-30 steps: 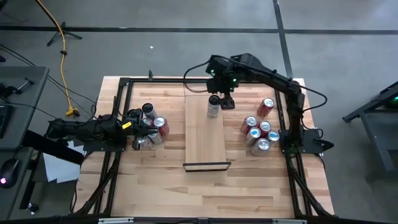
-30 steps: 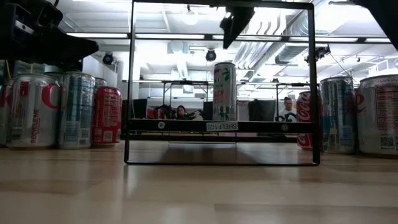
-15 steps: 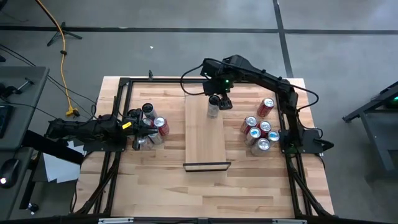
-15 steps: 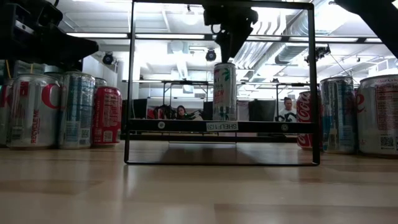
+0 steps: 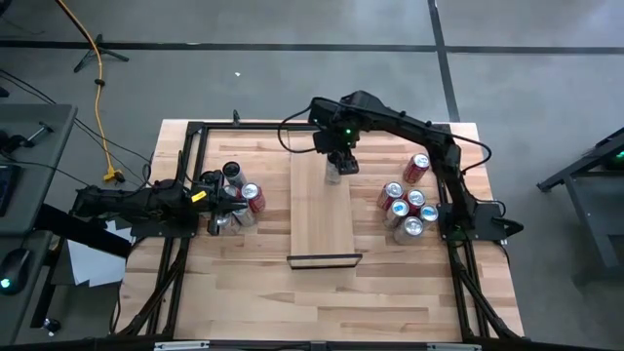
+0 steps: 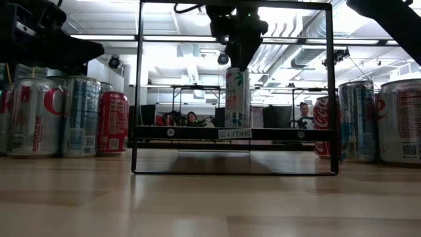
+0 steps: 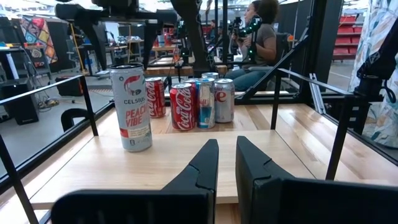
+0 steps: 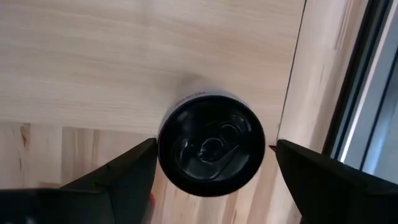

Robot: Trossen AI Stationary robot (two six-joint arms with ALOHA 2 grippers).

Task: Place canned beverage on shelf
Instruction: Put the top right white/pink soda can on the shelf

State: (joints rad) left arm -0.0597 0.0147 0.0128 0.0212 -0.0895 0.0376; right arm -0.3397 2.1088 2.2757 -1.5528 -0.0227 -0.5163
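Observation:
A tall slim canned beverage [image 5: 333, 175] stands upright on its base at the far end of the shelf [image 5: 322, 219], a pale board with a black lip at its near end. My right gripper [image 5: 334, 159] hangs open right over the can and points down. In the right wrist view its fingers stand on either side of the can's dark top [image 8: 211, 143], and in the low view their tips are level with the can's rim [image 6: 237, 68]. I see no touch. My left gripper [image 7: 227, 150] rests shut at the table's left side, pointing level.
Several cans [image 5: 239, 193] stand clustered by my left gripper. Several more [image 5: 405, 207] stand right of the shelf, with a red can [image 5: 416, 168] upright behind them. Black frame rails [image 5: 185, 175] run along the table's left, right and far sides.
My right gripper has come down toward the can's top and shifted a little toward the table's left, staying open. The can has stayed upright in its place on the shelf.

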